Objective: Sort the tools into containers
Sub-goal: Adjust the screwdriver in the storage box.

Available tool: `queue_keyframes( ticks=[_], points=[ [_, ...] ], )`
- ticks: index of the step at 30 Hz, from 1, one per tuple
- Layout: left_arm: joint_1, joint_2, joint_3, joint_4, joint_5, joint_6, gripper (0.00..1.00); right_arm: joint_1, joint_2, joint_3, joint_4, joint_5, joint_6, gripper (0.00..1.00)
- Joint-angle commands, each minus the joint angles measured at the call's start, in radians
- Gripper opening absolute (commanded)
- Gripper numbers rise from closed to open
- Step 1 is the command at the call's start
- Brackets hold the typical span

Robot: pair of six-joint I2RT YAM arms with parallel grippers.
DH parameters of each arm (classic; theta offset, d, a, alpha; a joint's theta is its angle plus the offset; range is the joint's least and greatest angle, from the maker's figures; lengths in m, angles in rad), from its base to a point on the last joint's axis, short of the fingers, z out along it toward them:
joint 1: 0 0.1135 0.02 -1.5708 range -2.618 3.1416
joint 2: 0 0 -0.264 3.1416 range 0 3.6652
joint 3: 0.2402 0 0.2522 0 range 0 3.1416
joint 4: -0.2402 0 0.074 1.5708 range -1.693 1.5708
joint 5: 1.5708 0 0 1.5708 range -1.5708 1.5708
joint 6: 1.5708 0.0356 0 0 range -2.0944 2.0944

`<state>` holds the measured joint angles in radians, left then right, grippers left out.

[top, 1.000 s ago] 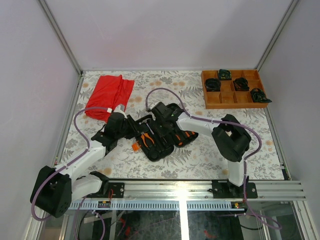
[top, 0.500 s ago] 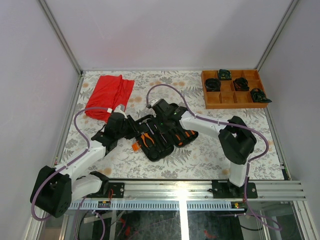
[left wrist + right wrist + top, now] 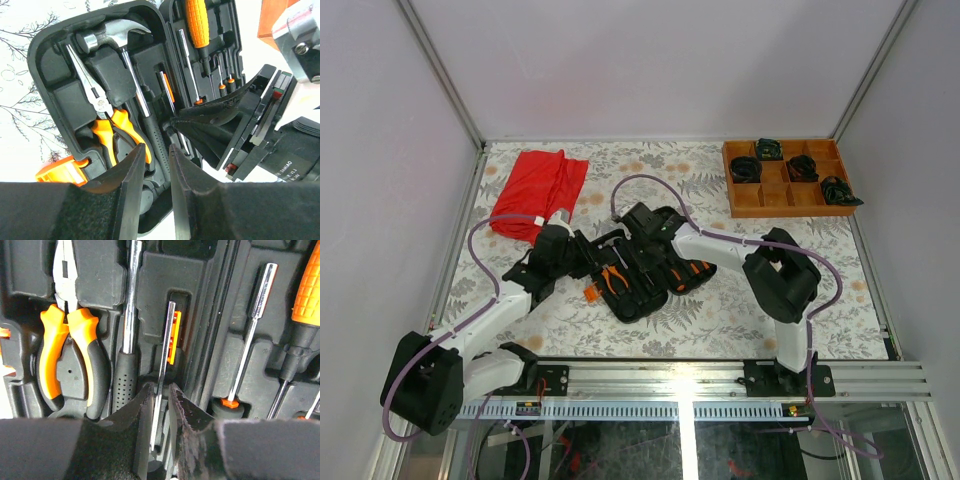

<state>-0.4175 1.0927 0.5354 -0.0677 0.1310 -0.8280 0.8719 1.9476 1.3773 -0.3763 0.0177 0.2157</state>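
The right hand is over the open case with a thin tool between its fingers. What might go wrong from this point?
1. The right hand has its fingers either side of the thin screwdriver near the middle, and its shaft runs slightly askew over the moulded slot. If left like this, it may rest on the ridge instead of seating.
2. The fingers sit close beside the hammer handle, so pressing down could nudge it out of its bed.

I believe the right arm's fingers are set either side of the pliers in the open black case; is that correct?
Not quite. The right gripper has its fingers either side of the thin screwdriver, not the pliers, which lie in their own slot beyond the hammer handle. The right wrist view shows it. The black case is indeed open.
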Motion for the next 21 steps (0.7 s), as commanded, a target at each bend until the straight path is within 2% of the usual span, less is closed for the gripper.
queue_keyframes(
  ticks=[1,8,14,21],
  points=[
    [0.009,-0.009,-0.01,0.019,0.002,0.02,0.25,0.004,0.006,0.05,-0.01,0.012,-0.013,0.25],
    [0.009,-0.009,-0.014,0.022,0.004,0.017,0.25,0.003,0.006,0.049,-0.011,-0.006,-0.016,0.23],
    [0.01,-0.007,-0.018,0.028,0.007,0.015,0.25,0.007,-0.01,0.052,-0.013,-0.003,-0.019,0.29],
    [0.012,-0.008,-0.021,0.029,0.007,0.013,0.25,0.006,-0.03,0.054,-0.009,0.007,-0.02,0.28]
  ],
)
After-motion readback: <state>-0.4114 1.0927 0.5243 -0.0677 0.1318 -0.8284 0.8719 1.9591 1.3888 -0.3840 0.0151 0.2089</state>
